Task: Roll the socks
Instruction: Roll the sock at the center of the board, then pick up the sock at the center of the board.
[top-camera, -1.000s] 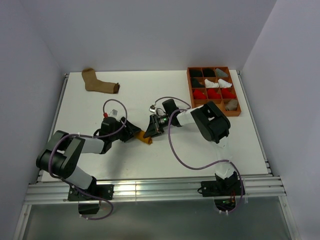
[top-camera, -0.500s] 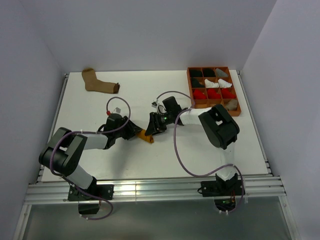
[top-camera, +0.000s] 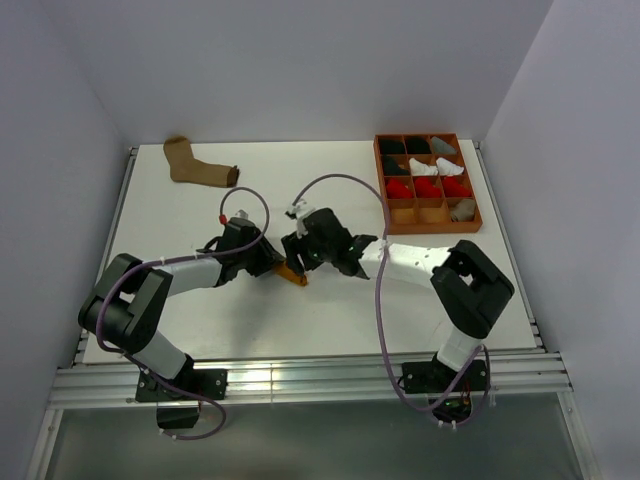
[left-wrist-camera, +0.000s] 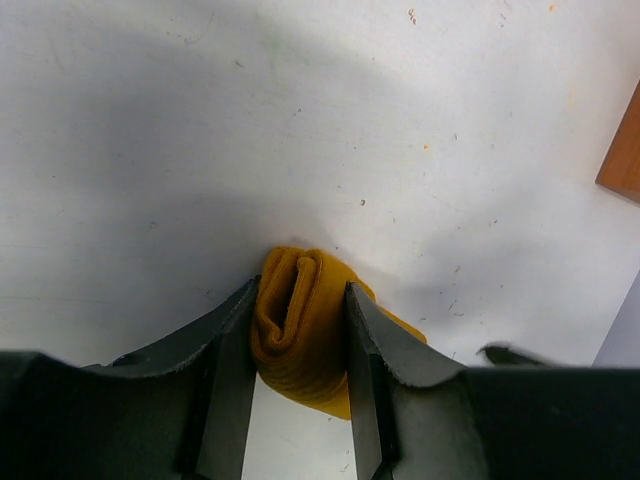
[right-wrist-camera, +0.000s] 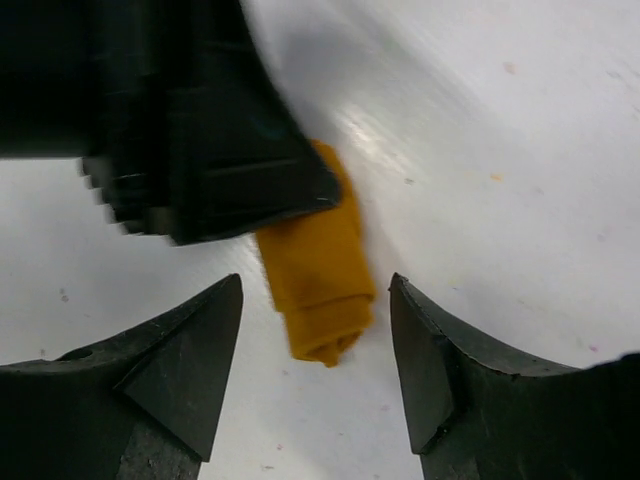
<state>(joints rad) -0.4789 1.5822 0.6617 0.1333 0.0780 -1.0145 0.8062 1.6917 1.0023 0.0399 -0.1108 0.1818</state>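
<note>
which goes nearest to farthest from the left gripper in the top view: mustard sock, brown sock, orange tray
1. mustard sock, held in the left gripper
2. brown sock, back left
3. orange tray, back right

rolled sock (left-wrist-camera: 300, 340): plain mustard yellow | flat sock (top-camera: 195, 168): tan, darker brown at one end | tray (top-camera: 379, 170): orange-brown | bundles (top-camera: 398, 188) inside: black, red, white, grey | table (top-camera: 300, 320): white | cables (top-camera: 380, 310): purple

The white table (top-camera: 300, 325) carried a brown sock (top-camera: 200, 167) lying flat near its far left corner, a folded mustard yellow sock (top-camera: 293, 272) at mid-table, and a partitioned orange-brown tray (top-camera: 381, 190) at the far right.
</note>
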